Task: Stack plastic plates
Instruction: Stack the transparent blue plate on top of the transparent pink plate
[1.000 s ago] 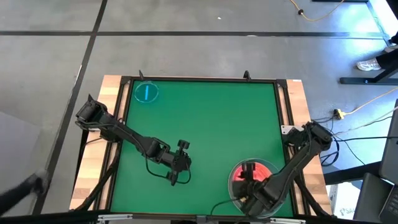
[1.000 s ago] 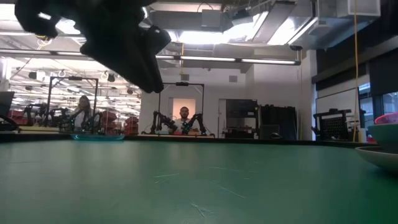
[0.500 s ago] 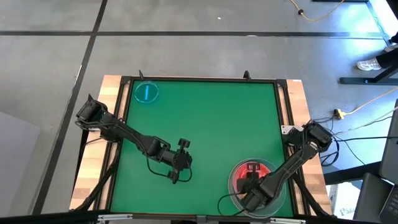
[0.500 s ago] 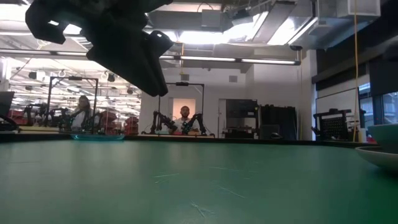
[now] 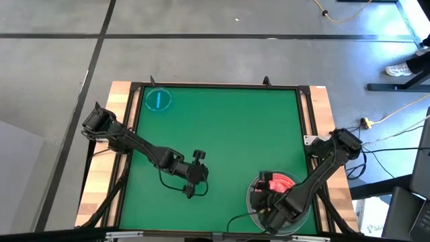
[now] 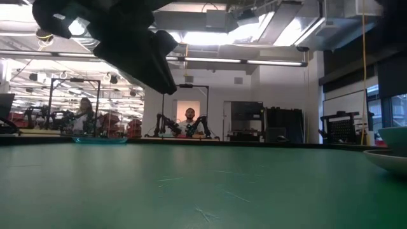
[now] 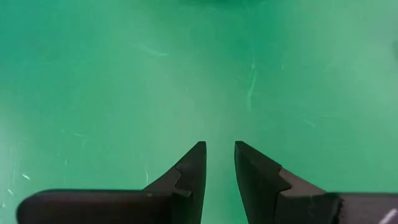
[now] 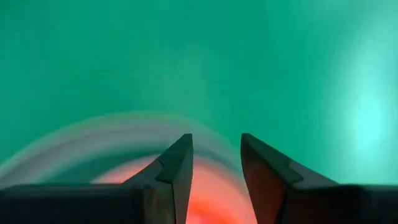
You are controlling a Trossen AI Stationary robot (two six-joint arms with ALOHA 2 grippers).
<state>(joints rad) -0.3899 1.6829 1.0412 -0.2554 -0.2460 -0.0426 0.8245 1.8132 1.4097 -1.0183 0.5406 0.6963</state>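
Note:
A stack of plastic plates (image 5: 281, 183) sits near the table's near right corner: a grey-white rim with pink-red showing inside. Its edge (image 6: 389, 158) shows at the right border of the low view. One small blue plate with a bar (image 5: 158, 99) lies flat in the far left corner, also seen as the thin disc (image 6: 98, 140). My right gripper (image 8: 216, 139) hovers open over the stack's pink middle (image 8: 214, 199). My left gripper (image 7: 219, 145) hangs above bare table left of centre, its fingers slightly open on nothing.
The green table (image 5: 228, 134) has a raised dark frame and wooden side rails. My left arm (image 6: 121, 38) fills the upper left of the low view. Beyond the far edge are other robot stations and seated people.
In the low view, a pink edge that stood above the stack's rim a second ago has dropped out of sight. My right gripper has moved a little over the stack toward the far edge. My left gripper has barely moved.

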